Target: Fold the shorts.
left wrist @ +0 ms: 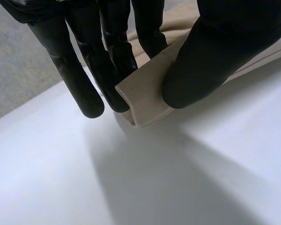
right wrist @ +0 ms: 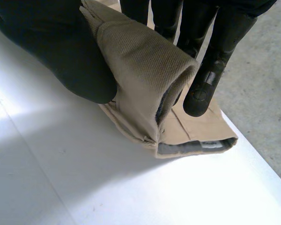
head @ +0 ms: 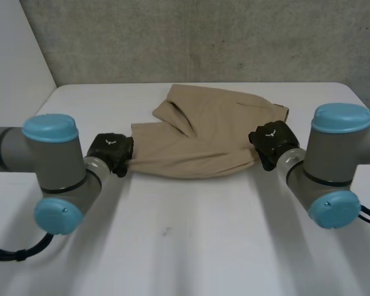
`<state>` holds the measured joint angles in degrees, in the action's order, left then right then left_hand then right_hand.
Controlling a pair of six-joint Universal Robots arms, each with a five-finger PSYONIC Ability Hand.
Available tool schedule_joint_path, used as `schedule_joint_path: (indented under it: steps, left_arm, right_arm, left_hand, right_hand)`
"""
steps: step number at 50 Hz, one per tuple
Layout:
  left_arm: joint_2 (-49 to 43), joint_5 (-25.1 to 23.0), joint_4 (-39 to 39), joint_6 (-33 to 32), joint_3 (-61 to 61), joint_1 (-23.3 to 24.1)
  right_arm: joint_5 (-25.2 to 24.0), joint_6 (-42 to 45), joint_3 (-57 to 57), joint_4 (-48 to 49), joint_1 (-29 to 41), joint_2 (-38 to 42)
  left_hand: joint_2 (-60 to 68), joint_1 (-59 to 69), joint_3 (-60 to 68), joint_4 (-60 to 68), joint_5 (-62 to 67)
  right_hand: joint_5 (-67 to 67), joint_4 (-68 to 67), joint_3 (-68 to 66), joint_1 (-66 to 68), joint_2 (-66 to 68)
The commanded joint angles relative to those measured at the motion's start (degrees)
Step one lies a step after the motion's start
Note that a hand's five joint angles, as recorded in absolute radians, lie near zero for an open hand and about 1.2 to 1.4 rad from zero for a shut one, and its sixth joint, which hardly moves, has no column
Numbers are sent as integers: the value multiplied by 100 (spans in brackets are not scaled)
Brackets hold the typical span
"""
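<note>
Overall: white table, grey concrete wall behind its far edge; nothing else lies near the cloth.
Shorts: tan shorts at the middle of the table, toward the far side, partly lifted by both hands, with one flap turned over on the upper layer. The near edge runs between the two hands.
Arms: left arm and right arm reach in from the left and right sides, one at each end of the cloth.
Left hand: left hand sits at the near left corner of the cloth.
Right hand: right hand sits at the right edge.
Left fingers: left wrist view — hem corner clamped between the thumb and the fingers; fingers straight and close together, tips touching or just above the table.
Right fingers: right wrist view — a rolled fold of cloth lifted and pinched between the thumb and the fingers; lower layers lie flat on the table beneath.
</note>
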<state>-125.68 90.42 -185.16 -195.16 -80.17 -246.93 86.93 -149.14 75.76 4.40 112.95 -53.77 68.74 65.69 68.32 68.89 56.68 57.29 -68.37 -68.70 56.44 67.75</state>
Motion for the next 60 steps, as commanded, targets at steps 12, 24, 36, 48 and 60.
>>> schedule_joint_path:
  steps: [12, 24, 36, 48, 60]
  left_arm:
    - [2565, -42, 2263, -1489, -2318, 13]
    - [3472, -1052, 3189, -1596, -2829, 189]
    - [2673, -1097, 1774, -1525, -1521, -75]
    - [337, -1096, 1500, -937, 473, 13]
    - [-746, -1070, 1369, -928, 1284, 22]
  right_arm:
    - [-272, 674, 1116, -2407, -54, -1311]
    - [-562, 1616, 1855, -3429, -238, -2006]
    - [-826, 1125, 2286, -2031, -265, -1962]
    - [-835, 904, 2356, -1899, -247, -1892]
    - [-826, 904, 2497, -1758, -256, -1901]
  left_hand:
    - [1126, 1431, 1168, 1111, 1332]
    - [1126, 1431, 1168, 1111, 1332]
    - [-5399, -5093, -5356, -5413, -5192]
    - [-4559, -4253, -4516, -4573, -4352]
    - [-2842, -2537, -2799, -2856, -2635]
  right_hand:
    - [1271, -1163, -1130, 2356, 1225]
    - [1271, -1163, -1130, 2356, 1225]
    - [1271, -1163, -1130, 2356, 1225]
    - [1271, -1163, -1130, 2356, 1225]
    - [1271, -1163, -1130, 2356, 1225]
